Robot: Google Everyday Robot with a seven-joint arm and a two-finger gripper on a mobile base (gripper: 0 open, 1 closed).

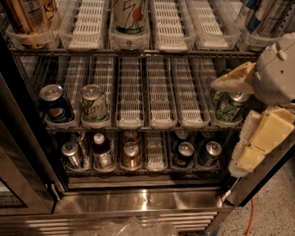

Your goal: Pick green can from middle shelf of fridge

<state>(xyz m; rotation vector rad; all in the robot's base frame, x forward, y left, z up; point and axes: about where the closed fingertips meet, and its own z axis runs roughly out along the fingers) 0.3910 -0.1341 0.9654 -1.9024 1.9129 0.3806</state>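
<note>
The green can (227,109), dark green with mottled print and a silver top, stands at the right end of the middle shelf (158,98), a wire rack with white slotted trays, inside the fridge (137,202). My gripper (226,126) comes in from the right, just in front of the can. Its cream fingers (236,79) are spread open, one above the can's top and one lower right of it. The gripper hides part of the can and holds nothing.
A blue can (55,104) and a pale green can (94,102) stand at the shelf's left end. The top shelf holds a white-green can (129,11) and brown cans (29,7). The bottom shelf holds several cans and bottles. The glass door (6,171) stands open on the right. An orange cable (249,221) lies on the floor.
</note>
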